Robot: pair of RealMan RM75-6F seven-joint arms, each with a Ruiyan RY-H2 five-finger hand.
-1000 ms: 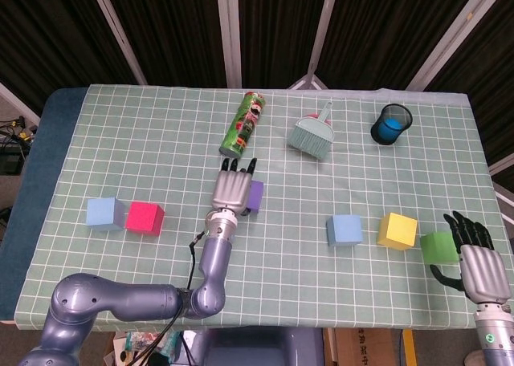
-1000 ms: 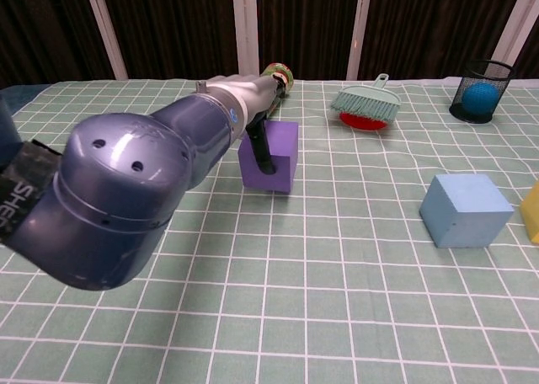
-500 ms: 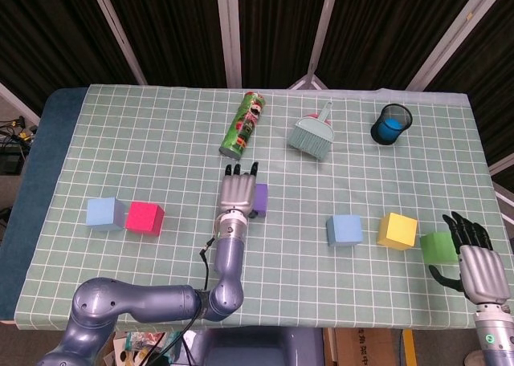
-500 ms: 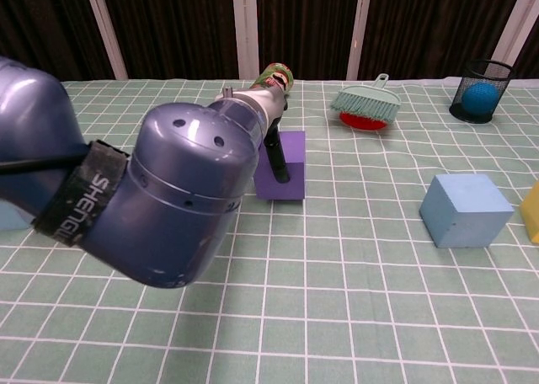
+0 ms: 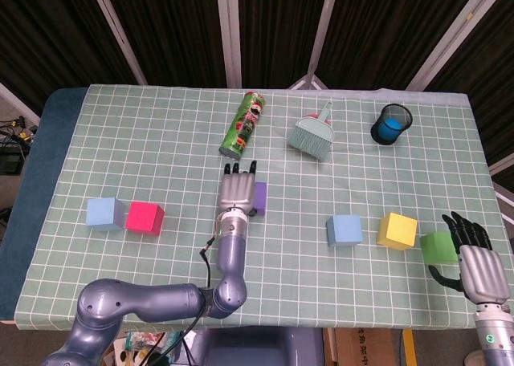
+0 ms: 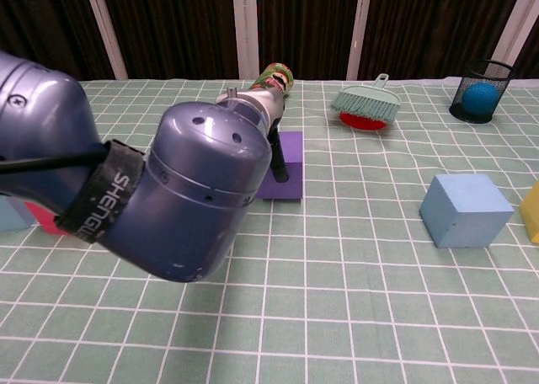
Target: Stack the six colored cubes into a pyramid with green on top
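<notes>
Since the earlier frames the left hand (image 5: 238, 189) has drawn slightly back toward the robot and a little to its right, and the purple foam cube (image 5: 259, 196) has come with it. In the chest view a dark finger (image 6: 277, 160) lies across the cube's front face, so the hand grips it; the cube's bottom edge sits on the green checked tablecloth (image 5: 161, 133). The left forearm runs straight back to the elbow at the near table edge.

Beyond its fingertips lies the green cylindrical crisp can (image 5: 242, 124). To its left are the red cube (image 5: 145, 217) and, touching that, a light blue cube (image 5: 104, 213).

To its right are another light blue cube (image 5: 344, 229), the yellow cube (image 5: 397, 230) and the green cube (image 5: 438, 246). The right hand (image 5: 477, 262), fingers spread and holding nothing, is just beside the green cube, unmoved.
</notes>
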